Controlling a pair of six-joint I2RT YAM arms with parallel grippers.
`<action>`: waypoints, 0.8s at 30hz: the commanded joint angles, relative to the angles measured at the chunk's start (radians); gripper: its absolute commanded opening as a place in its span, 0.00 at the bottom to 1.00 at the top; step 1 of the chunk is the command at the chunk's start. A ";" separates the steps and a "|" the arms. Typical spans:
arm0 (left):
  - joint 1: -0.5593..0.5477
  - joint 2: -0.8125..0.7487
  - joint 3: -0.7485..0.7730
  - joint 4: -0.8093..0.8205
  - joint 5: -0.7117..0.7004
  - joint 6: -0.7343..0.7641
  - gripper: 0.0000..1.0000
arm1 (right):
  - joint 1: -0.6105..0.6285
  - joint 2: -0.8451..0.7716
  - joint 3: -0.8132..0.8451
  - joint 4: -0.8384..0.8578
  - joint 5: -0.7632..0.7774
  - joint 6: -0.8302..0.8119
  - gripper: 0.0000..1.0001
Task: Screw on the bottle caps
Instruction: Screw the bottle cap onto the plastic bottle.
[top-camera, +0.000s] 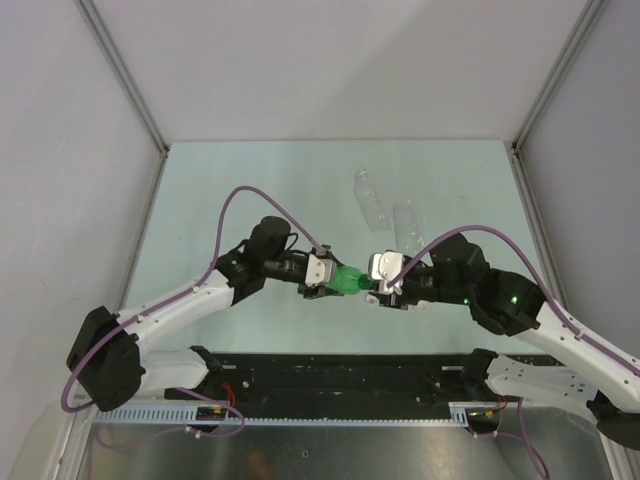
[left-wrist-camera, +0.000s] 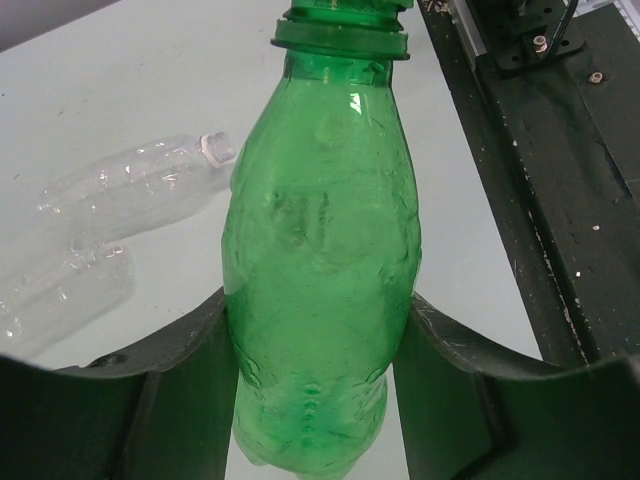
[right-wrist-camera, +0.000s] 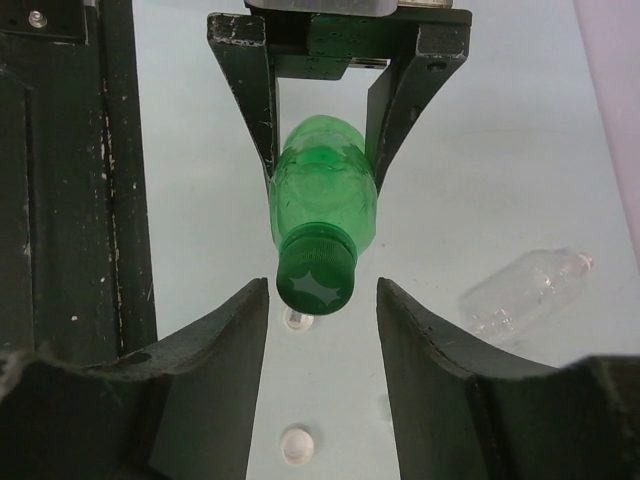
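Observation:
My left gripper (left-wrist-camera: 320, 335) is shut on the lower body of the translucent green bottle (left-wrist-camera: 320, 230), holding it above the table with its neck toward the right arm. A dark green cap (right-wrist-camera: 316, 273) sits on the bottle's mouth. My right gripper (right-wrist-camera: 322, 295) faces that cap end-on, its jaws open on either side of it with a gap on both sides. Two white caps (right-wrist-camera: 297, 318) (right-wrist-camera: 294, 445) lie on the table below. From above, the green bottle (top-camera: 350, 280) bridges the left gripper (top-camera: 325, 278) and the right gripper (top-camera: 378, 287).
Two clear ribbed bottles (top-camera: 372, 193) (top-camera: 408, 225) lie on their sides on the pale table, behind the grippers. One of these clear bottles (right-wrist-camera: 525, 290) shows to the right in the right wrist view. The black base rail (top-camera: 340, 372) runs along the near edge.

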 joint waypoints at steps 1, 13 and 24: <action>0.004 0.006 0.043 0.010 0.022 -0.001 0.00 | 0.006 0.013 0.010 0.048 -0.009 0.007 0.52; 0.005 0.009 0.055 0.011 0.016 -0.013 0.00 | 0.010 0.026 0.011 0.046 -0.014 0.016 0.27; 0.005 -0.024 0.086 0.011 -0.015 -0.005 0.00 | 0.017 0.024 0.012 0.038 0.006 0.057 0.14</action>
